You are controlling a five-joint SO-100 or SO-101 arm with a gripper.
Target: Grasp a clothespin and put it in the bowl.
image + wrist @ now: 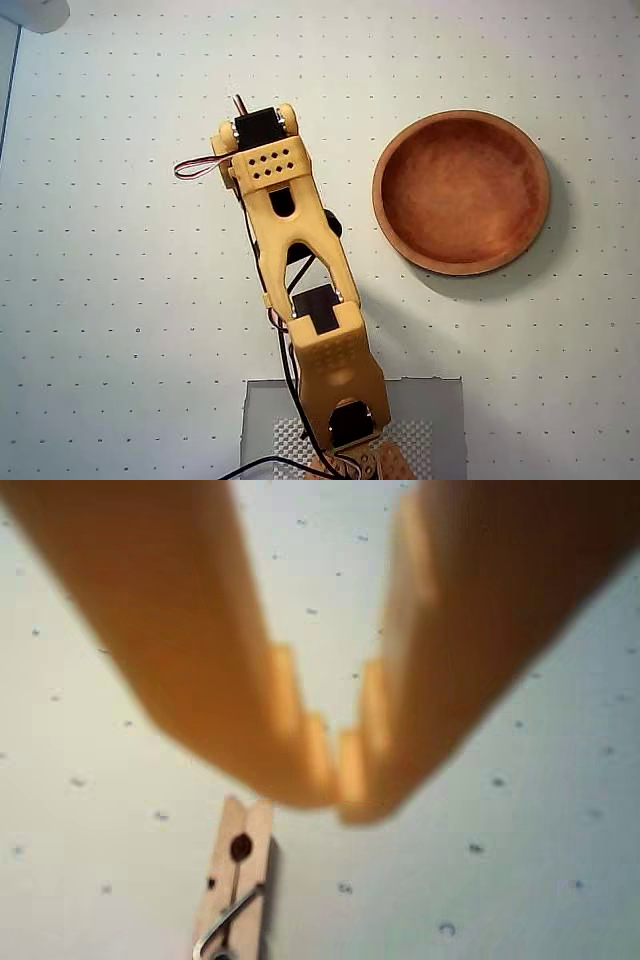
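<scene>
The clothespin (234, 885) lies flat on the pale dotted worktop (120, 300), seen only in the wrist view, low in the frame and just left of centre, its jaw end pointing up toward the fingertips and its wire spring at the bottom edge. Above it the pincer (338, 798) hangs empty, its two yellow fingers drawn together so the tips meet or very nearly meet; it is pinched closed on nothing. The tips sit a little up and to the right of the pin, apart from it, not touching. In the overhead view the yellow arm (300, 290) reaches up the worktop from its grey base plate (440, 410), and its own body hides both the pincer and the pin from above. The bowl (395, 150) sits to the right of the arm in that view, well apart from it, and it's empty: bare reddish wood inside. So this reads as the approach, with the pick not yet made. What comes next, by my reckoning: the fingers need to spread, the wrist needs to shift so the pin sits between them, then descend and close across the pin's narrow width near the spring. The pin is slim and lies flat, so a shallow or off-centre bite could skid it away across the smooth surface. Only after a firm hold does the swing toward the bowl make sense.
</scene>
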